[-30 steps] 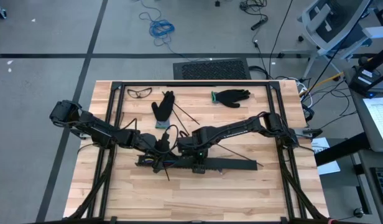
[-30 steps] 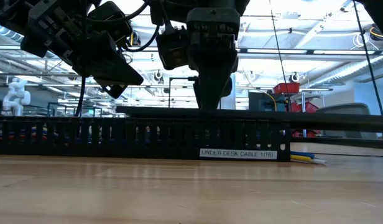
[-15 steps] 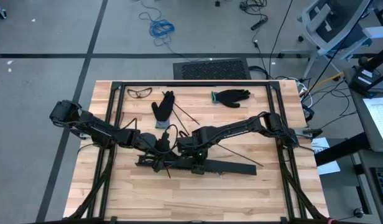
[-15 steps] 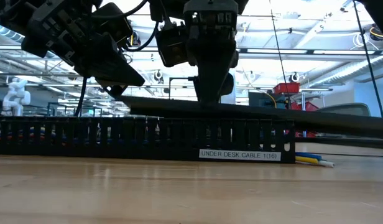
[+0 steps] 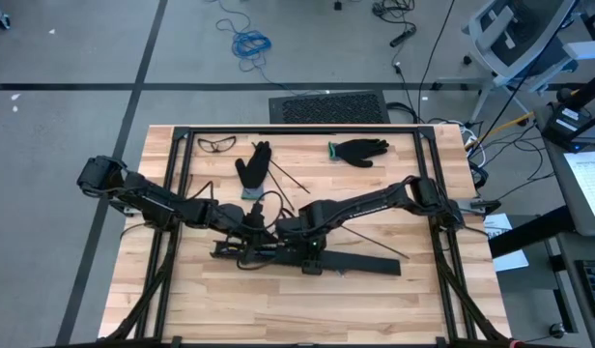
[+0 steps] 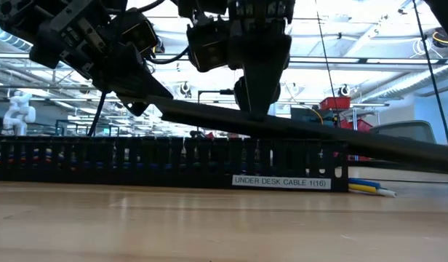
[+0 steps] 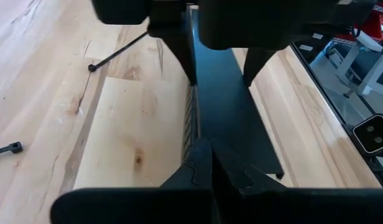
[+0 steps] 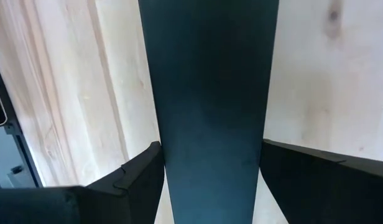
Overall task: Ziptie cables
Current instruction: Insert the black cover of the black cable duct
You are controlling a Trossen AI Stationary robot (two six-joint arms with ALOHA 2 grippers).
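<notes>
A black slotted cable duct [image 6: 166, 161] labelled "UNDER DESK CABLE" lies along the table's near middle. The cables lie inside it, and their yellow and blue ends [image 6: 366, 187] stick out of its right end. Above it slants a long flat black cover strip [image 6: 326, 138], high at its left end. My left gripper [image 5: 247, 242] is shut, empty, at that left end. My right gripper [image 5: 312, 253] straddles the strip farther along, one finger on each long edge. My left gripper has its two shut, empty fingers at the cover strip's left end [image 7: 207, 134]. It comes from the table's left, slanting slightly down, with the fingers along the strip. That end is lifted above the duct. My right gripper clasps the cover strip across its width. One finger [image 8: 142, 171] is at one long edge [image 8: 159, 124] and the other finger [image 8: 303, 168] at the opposite edge. The fingers point steeply down from above and lie across the strip. The strip is clear of the duct there.
Two black gloves [image 5: 254, 169] [image 5: 360, 150] and safety glasses [image 5: 217, 145] lie at the far side. Thin black zip ties [image 5: 288, 179] [image 7: 117, 53] lie loose on the wood. Black frame rails [image 5: 172, 193] run along the table's left, right and far edges.
The cover strip has tipped. A second ago it lay level just above the duct; now its left end is raised and it slopes down toward the right. My right gripper has shifted a little along the strip with it. Neither gripper has opened or shut.
</notes>
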